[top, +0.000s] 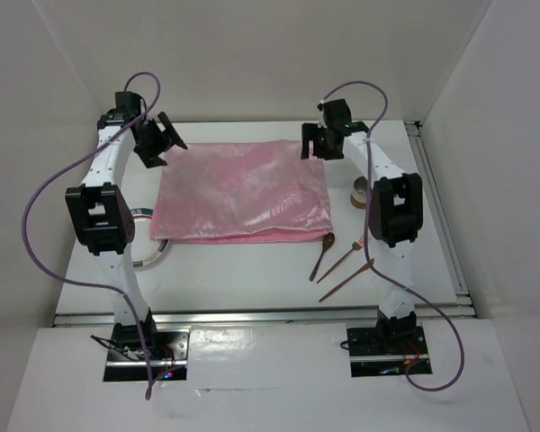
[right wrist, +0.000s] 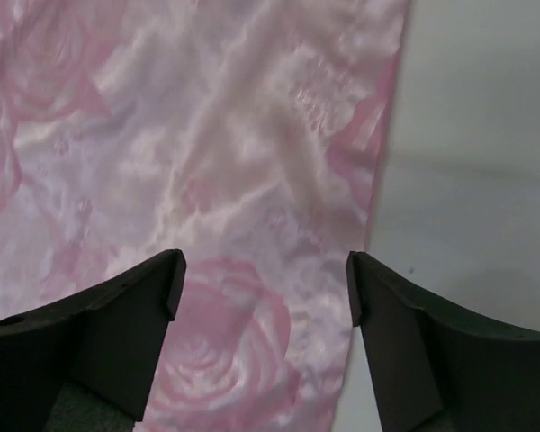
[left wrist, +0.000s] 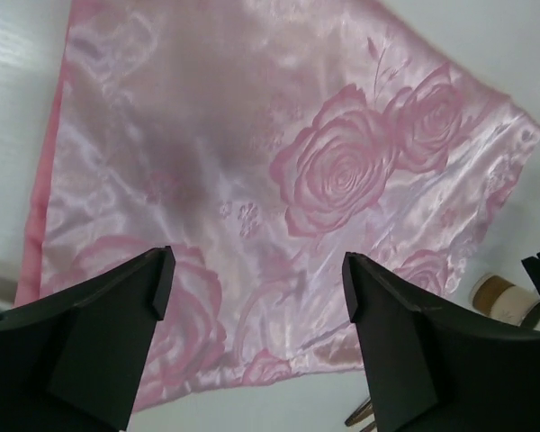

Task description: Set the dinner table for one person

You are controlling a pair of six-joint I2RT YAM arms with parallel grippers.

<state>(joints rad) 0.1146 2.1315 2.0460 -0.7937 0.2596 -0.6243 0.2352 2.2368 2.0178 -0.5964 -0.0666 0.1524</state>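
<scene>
Over pink cloth [left wrist: 252, 135] | left pincer [left wrist: 256, 279] apart | right pincer [right wrist: 265, 274] apart | spoon [top: 322, 255], fork [top: 346, 255] plain only from overhead

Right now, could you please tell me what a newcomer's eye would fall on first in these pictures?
The shiny pink cloth with its rose pattern stands out most, spread flat across the middle of the white dinner table. The left tool and right tool are both open, one over each far corner of it. A copper-coloured spoon and fork lie on the table beside its near right corner.
</scene>
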